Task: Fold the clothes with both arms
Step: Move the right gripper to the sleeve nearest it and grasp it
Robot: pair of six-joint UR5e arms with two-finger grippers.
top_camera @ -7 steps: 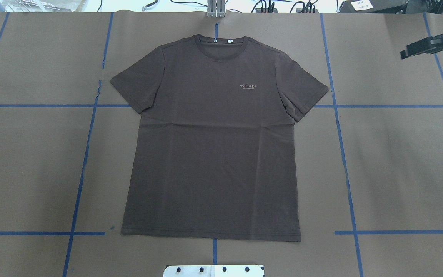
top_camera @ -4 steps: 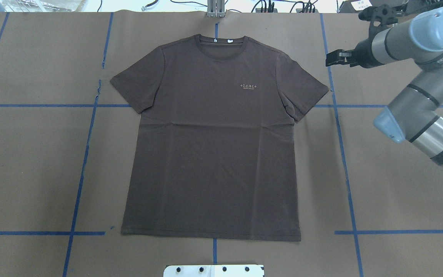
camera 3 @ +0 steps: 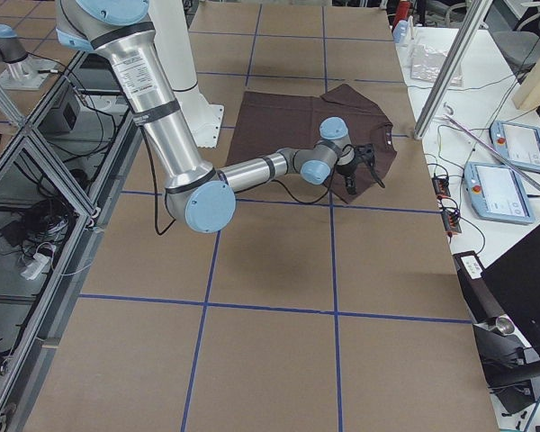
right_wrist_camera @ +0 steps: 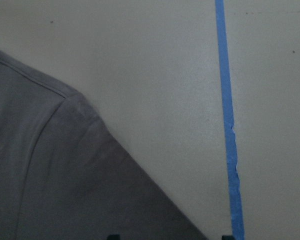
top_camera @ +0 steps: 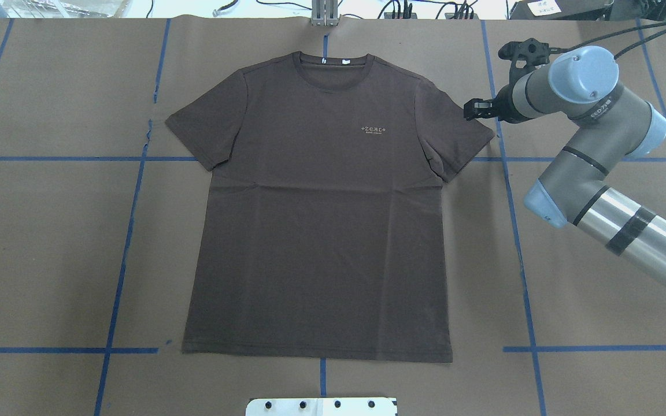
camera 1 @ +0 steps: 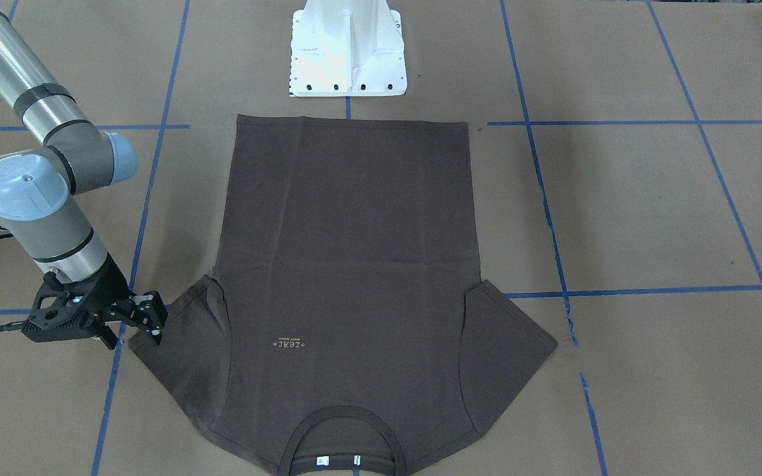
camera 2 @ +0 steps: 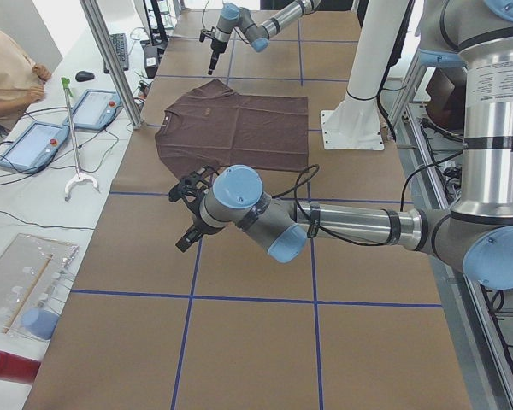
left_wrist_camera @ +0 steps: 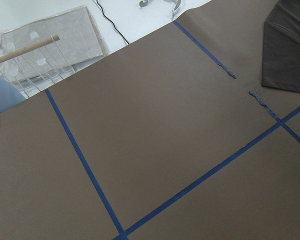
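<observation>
The T-shirt (top_camera: 321,231) lies flat, front up, mid-tabletop (top_camera: 599,260), with its collar away from the robot. The right gripper (top_camera: 469,110), fingers spread, hangs just beside the outer edge of one sleeve (top_camera: 460,138). The left gripper (camera 2: 188,237) hangs over bare tabletop, well apart from the shirt; I cannot tell whether it is spread. Brown paper gridded with blue tape (top_camera: 515,231) covers the tabletop. The shirt's knit is faintly creased.
</observation>
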